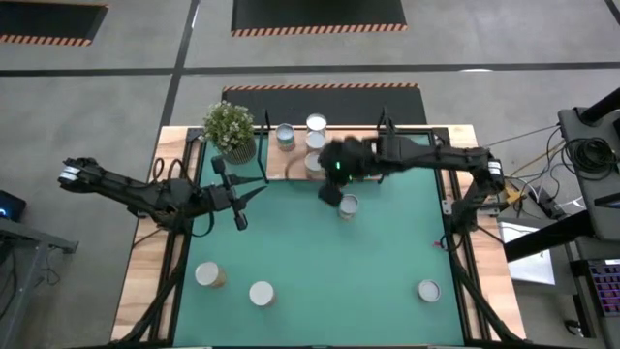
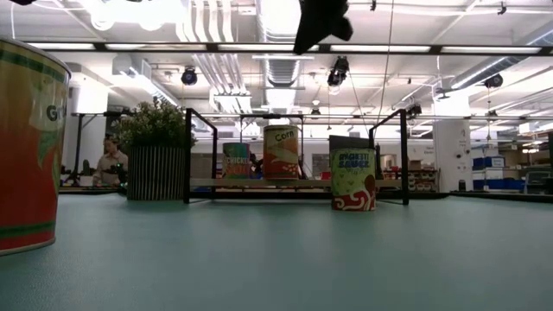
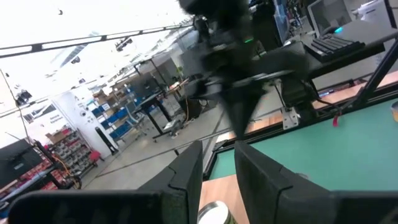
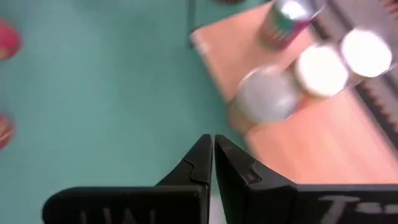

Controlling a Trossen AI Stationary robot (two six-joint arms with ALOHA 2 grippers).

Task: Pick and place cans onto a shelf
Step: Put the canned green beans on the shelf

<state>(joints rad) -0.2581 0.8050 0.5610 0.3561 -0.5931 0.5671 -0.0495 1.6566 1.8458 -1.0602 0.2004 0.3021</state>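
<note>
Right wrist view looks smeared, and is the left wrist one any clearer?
Right wrist view: the cans on the shelf are motion-blurred, though the shut right end effector is sharp. Left wrist view: the other arm is blurred and the upper part glares white.

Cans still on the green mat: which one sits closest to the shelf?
The can just below the right gripper, right in front of the shelf. The other three stand along the mat's near edge, far from it.

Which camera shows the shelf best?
The high view: the whole shelf shows from above, with cans on it, though the right arm covers part. The low view sees it edge-on between black posts. The right wrist view catches one blurred corner; the left wrist view barely shows it.
</note>
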